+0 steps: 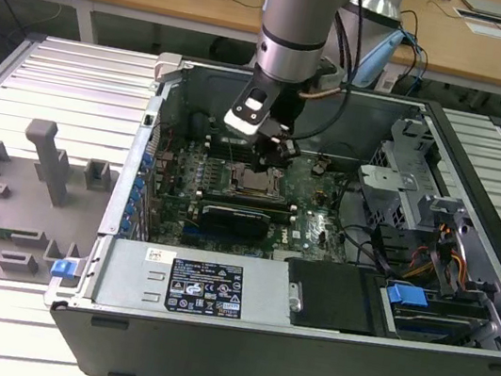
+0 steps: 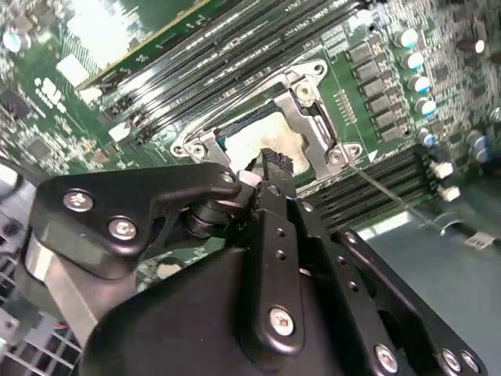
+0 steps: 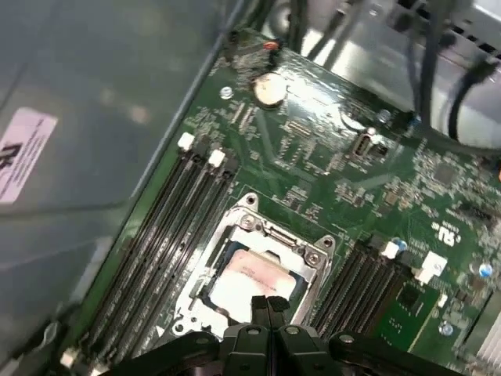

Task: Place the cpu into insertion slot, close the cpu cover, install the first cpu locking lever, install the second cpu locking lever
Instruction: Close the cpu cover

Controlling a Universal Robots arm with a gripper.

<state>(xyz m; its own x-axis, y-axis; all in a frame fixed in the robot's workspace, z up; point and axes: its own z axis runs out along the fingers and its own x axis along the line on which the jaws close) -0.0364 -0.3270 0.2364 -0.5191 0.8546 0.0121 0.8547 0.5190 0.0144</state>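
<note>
Where the gripper (image 3: 270, 302) sits: just over the chip (image 3: 249, 278), jaws clamped together, empty
Socket (image 3: 212, 265): chip lying inside
Cover (image 3: 275, 233): framing the chip

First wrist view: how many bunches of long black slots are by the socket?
2. One bank of long black slots flanks the silver-framed cpu socket; the other lies on its opposite side. More may be hidden.
</note>
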